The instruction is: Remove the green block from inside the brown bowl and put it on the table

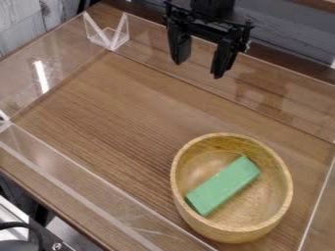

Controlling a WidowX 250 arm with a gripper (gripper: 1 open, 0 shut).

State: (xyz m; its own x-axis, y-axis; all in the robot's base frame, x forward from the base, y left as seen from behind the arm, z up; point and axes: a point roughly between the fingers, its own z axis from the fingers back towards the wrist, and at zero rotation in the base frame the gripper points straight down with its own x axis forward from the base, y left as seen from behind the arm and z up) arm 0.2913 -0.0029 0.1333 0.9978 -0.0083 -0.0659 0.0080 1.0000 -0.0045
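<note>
The green block [222, 184] lies flat and slanted inside the brown bowl [193, 157], which sits on the table [118, 118] at the lower right. My gripper [198, 60] hangs at the top centre, pointing down, well above and behind the bowl. Its dark fingers [175, 45] stand apart with nothing between them, so it is open.
Low clear acrylic walls [53, 74] border the wood-grain tabletop on the left, front and back. A small clear bracket [108, 32] stands at the back left corner. Bare tabletop stretches left of the bowl.
</note>
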